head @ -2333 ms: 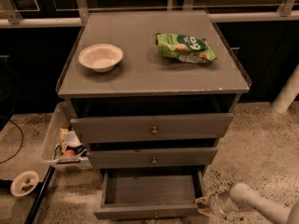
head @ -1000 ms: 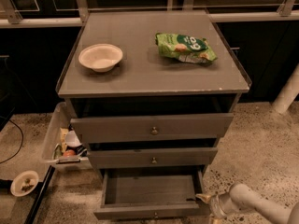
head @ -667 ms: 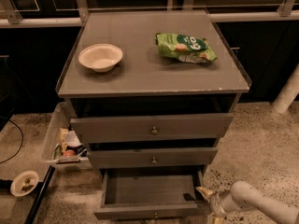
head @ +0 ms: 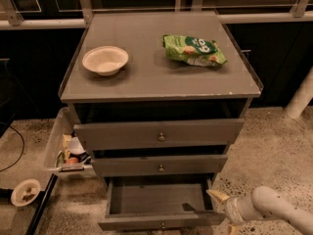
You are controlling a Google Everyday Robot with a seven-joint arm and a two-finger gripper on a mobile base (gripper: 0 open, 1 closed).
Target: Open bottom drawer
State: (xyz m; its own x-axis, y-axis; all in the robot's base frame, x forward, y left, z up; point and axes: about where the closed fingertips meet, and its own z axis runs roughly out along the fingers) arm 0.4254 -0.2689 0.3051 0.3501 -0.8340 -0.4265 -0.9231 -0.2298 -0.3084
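While the slim grey bottom drawer (head: 142, 223) stands pulled out, lowest in its stack, the tool (head: 221, 199) sits just right of its near right corner. It is spread open.

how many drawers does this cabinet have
3, stacked: top drawer, middle drawer below it, and bottom drawer pulled out near the floor. The gripper is beside its right front corner.
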